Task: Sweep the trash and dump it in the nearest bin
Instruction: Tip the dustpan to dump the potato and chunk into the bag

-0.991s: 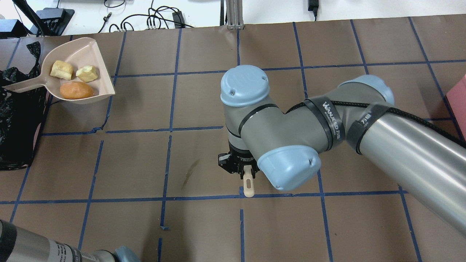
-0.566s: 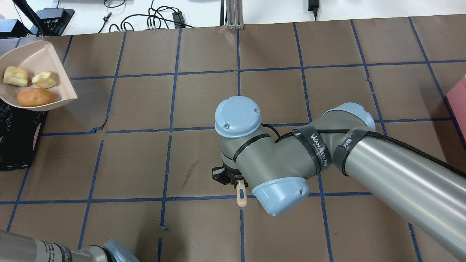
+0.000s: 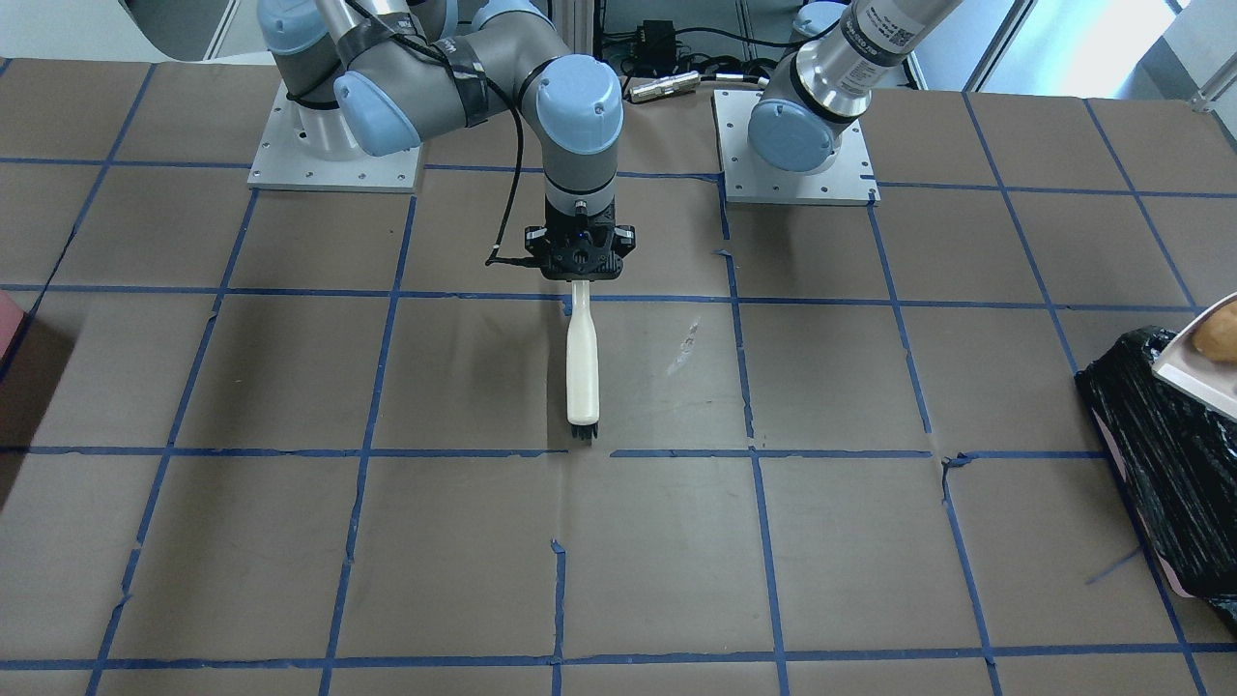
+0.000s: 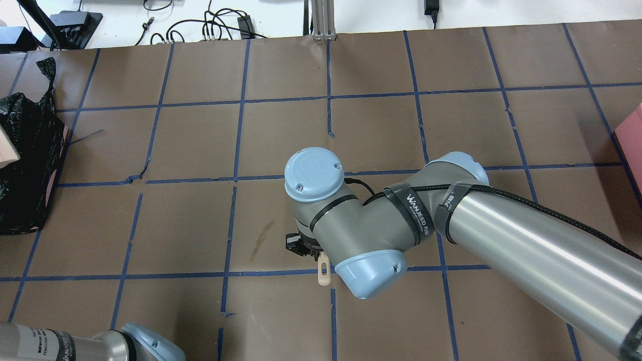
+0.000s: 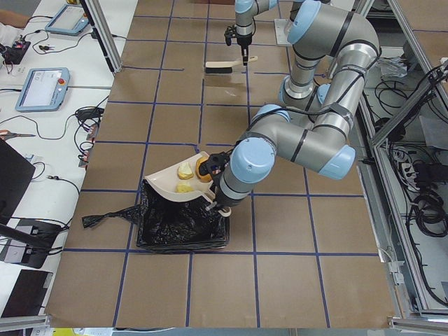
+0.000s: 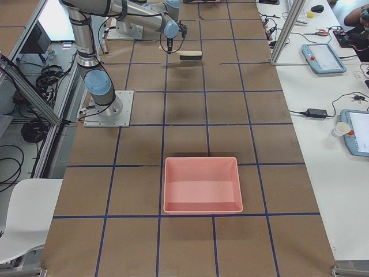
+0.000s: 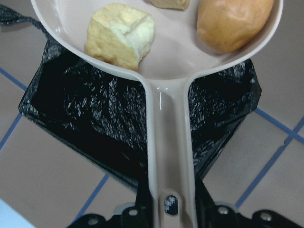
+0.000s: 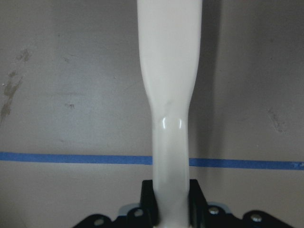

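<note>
My left gripper point(image 7: 171, 209) is shut on the handle of the beige dustpan point(image 7: 166, 61), held over the bin point(image 7: 95, 118) with its crinkled black bag. The pan carries the trash: a brown-orange potato-like lump point(image 7: 232, 23) and two pale yellow spongy chunks point(image 7: 118, 35), one cut off by the top edge. In the exterior left view the dustpan point(image 5: 183, 187) sits above the far end of the bin point(image 5: 178, 224). My right gripper point(image 3: 580, 266) is shut on the cream handle of a brush point(image 3: 582, 367), bristles pointing away from the robot's base.
A pink tray without a bag point(image 6: 202, 184) lies on the table at the robot's right end; its corner shows in the overhead view point(image 4: 632, 140). The brown table point(image 4: 200, 140) is marked with a blue tape grid. The bin stands at the left edge of the overhead view point(image 4: 25, 150).
The dustpan with the trash has moved left, out of the overhead view, to over the bin. My right arm has lowered the brush toward the table.
</note>
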Robot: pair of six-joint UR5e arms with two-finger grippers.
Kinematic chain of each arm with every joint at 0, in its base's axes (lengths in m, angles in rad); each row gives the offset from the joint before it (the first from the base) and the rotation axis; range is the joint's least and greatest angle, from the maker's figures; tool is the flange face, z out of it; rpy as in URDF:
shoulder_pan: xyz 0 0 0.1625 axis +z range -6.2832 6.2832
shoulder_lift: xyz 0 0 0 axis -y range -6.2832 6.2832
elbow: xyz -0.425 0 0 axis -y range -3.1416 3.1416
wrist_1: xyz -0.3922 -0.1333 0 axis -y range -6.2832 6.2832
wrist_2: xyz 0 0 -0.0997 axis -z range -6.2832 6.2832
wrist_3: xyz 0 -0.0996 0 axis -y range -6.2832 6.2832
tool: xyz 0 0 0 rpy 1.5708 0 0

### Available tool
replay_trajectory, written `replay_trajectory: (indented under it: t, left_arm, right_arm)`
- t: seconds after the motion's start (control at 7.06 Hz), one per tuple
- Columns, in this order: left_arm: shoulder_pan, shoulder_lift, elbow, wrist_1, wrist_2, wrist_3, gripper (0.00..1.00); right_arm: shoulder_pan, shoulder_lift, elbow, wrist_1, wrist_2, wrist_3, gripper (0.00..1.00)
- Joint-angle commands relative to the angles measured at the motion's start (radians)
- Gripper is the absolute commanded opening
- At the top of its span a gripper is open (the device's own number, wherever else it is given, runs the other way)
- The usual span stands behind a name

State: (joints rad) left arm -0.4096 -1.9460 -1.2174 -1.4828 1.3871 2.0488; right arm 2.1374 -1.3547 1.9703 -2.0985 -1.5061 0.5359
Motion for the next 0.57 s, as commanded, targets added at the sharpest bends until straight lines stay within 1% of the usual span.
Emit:
replay_trajectory:
  t: [0.0, 0.14, 0.28, 0.42]
  left_arm:
    - [0.077, -0.037, 0.048, 0.004, 0.006, 0.043, 0.04]
    - [0.075, -0.054, 0.074, 0.009, 0.019, 0.033, 0.04]
    - [0.058, -0.057, 0.081, 0.028, 0.092, 0.022, 0.04]
    - [0.017, -0.057, 0.081, 0.067, 0.104, 0.022, 0.04]
  right_arm:
    - [0.009, 0.017, 0.001, -0.003, -0.002, 0.009, 0.03]
    - [0.009, 0.019, 0.001, -0.005, -0.002, 0.031, 0.02]
    - [0.009, 0.019, 0.001, -0.006, -0.002, 0.033, 0.02]
    - [0.009, 0.019, 0.001, -0.005, -0.005, 0.033, 0.02]
